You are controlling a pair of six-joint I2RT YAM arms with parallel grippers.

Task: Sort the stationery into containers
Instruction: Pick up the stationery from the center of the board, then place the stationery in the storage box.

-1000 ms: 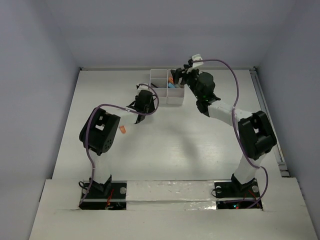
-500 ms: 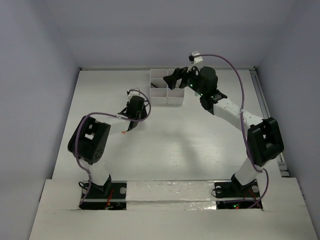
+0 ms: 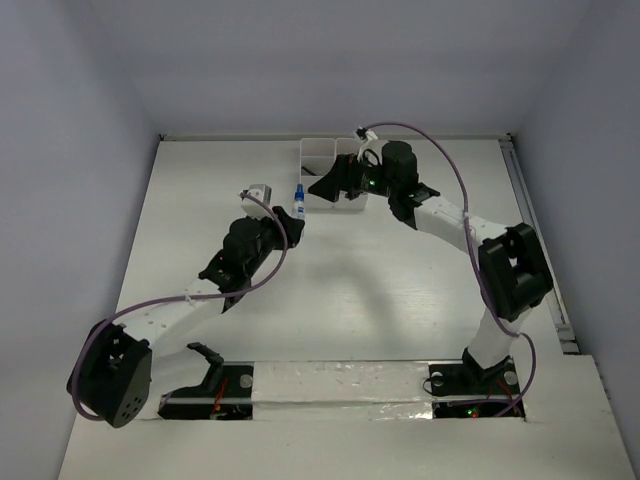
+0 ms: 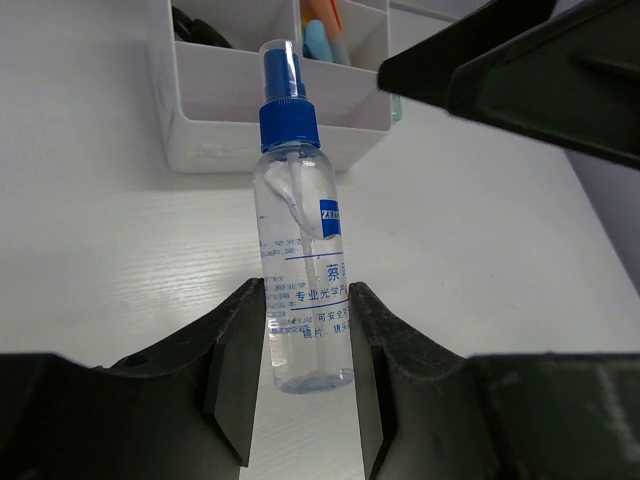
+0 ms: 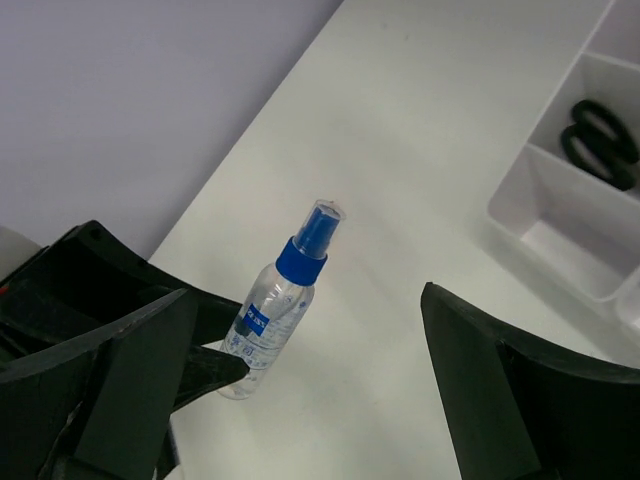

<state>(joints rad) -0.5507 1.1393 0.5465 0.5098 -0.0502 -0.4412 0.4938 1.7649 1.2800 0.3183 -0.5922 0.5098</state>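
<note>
A clear spray bottle (image 4: 300, 200) with a blue cap is held in the air above the white table, just left of the white divided organizer (image 3: 322, 152). My left gripper (image 4: 305, 290) is shut on its lower body, with a finger against each side. In the top view the bottle (image 3: 297, 200) sits at the tip of the left gripper (image 3: 289, 214). My right gripper (image 3: 325, 187) hovers right of the bottle, open wide and empty. In the right wrist view, the bottle (image 5: 275, 320) is left of the midpoint of that gripper (image 5: 330, 390).
The organizer (image 5: 560, 215) holds black scissors (image 5: 600, 145) in one compartment and orange and blue items (image 4: 320, 30) in another. Its near wall (image 4: 240, 110) stands just behind the bottle. The table's side walls lie far off on both sides.
The left arm has risen and stretched out, and the bottle now shows at its fingertips. The right gripper has swung left from over the organizer toward the bottle.
</note>
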